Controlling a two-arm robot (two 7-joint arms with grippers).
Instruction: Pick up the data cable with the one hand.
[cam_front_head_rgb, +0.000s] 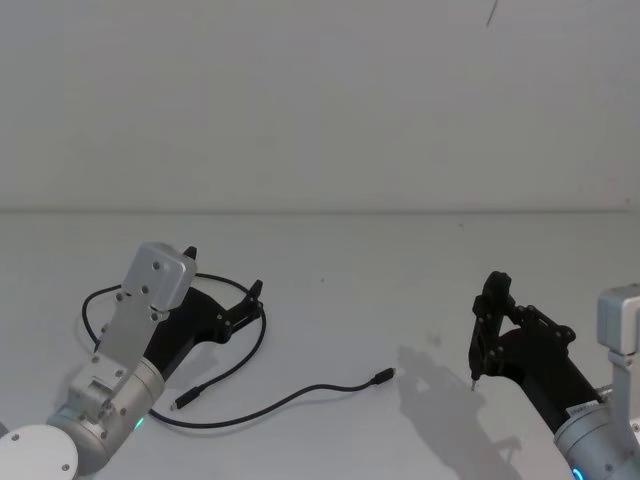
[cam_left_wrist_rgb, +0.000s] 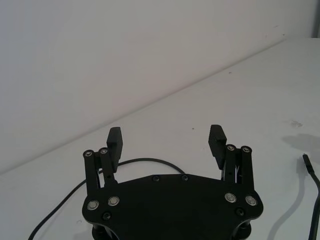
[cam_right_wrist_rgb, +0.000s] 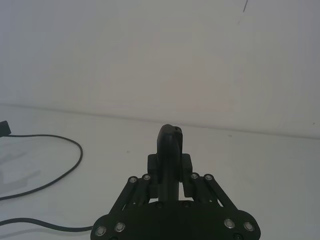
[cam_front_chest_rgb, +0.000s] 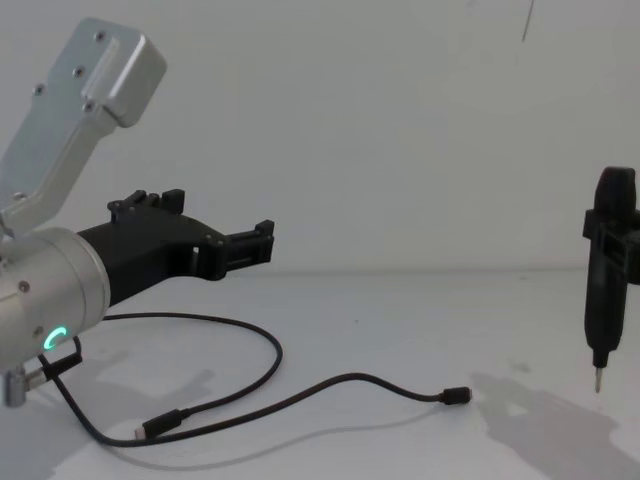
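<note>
Overall, the tabletop (cam_front_head_rgb: 330, 250) is a plain white, matte surface that meets a bare white wall (cam_front_head_rgb: 320, 100) along a straight seam. One thin dark mark (cam_front_head_rgb: 492, 12) sits high on that wall. Soft shadows of my arms fall on the white surface.

Item one: the data cable (cam_front_head_rgb: 300, 392) lies flat on the tabletop, on my left half. It curls in a loose loop beneath my left arm, then trails toward the middle, where one small plug (cam_front_head_rgb: 382, 376) rests. The other plug (cam_front_head_rgb: 183, 400) lies close to my left wrist. In the chest view the data cable (cam_front_chest_rgb: 330, 385) is fully on the surface, with nothing gripping it.

Item two: my left fingers (cam_left_wrist_rgb: 114, 142) are spread wide apart, with nothing between them. They hang above the loop, clear of the tabletop, and part of the cord (cam_left_wrist_rgb: 145, 161) shows just beyond them.

Item three: my right fingers (cam_right_wrist_rgb: 186, 165) are closed on a slim black tool (cam_front_chest_rgb: 608, 290). It is held nearly upright at my right side, its metal tip (cam_front_chest_rgb: 598, 385) pointing down, well apart from the cable
</note>
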